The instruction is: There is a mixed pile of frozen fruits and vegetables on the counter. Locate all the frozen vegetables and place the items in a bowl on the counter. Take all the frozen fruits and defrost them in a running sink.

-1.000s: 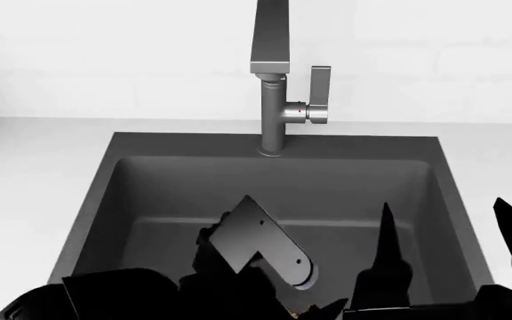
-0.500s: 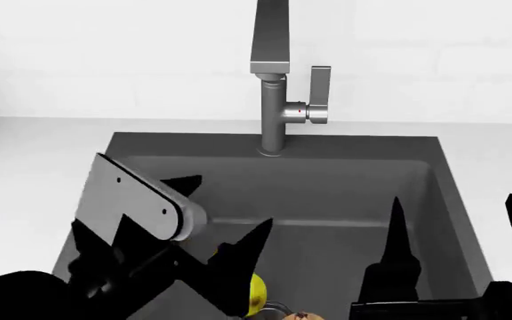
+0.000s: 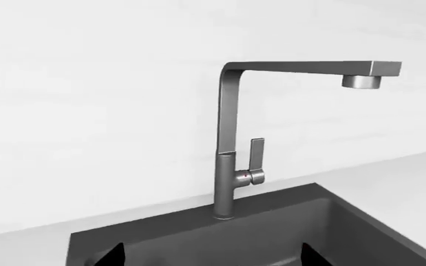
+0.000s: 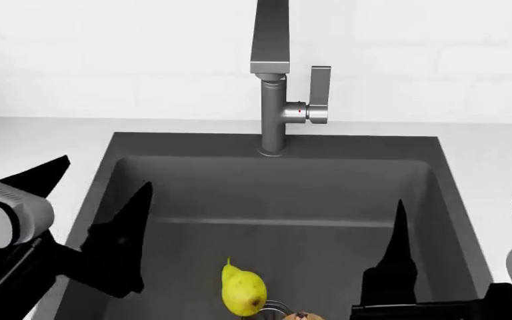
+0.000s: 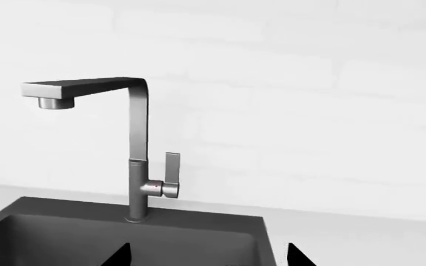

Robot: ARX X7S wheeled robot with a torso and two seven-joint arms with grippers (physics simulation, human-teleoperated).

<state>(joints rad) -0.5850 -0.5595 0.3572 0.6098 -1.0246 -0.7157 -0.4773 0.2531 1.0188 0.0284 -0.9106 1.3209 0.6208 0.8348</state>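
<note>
A yellow pear lies on the floor of the dark grey sink, beside the drain. Part of a tan-brown fruit peeks in at the head view's lower edge. My left gripper hangs open and empty over the sink's left rim, away from the pear. My right gripper is open and empty over the sink's right side. Both wrist views show open fingertips facing the faucet, for the left gripper and the right gripper. The frozen vegetables and the bowl are out of view.
The grey square-section faucet rises behind the basin, its spout reaching forward over it. Its lever handle stands upright on the right side. White counter surrounds the sink, with a white wall behind.
My left arm has swung from low in the basin out to the left rim, uncovering the pear on the sink floor. The right gripper has barely moved.
</note>
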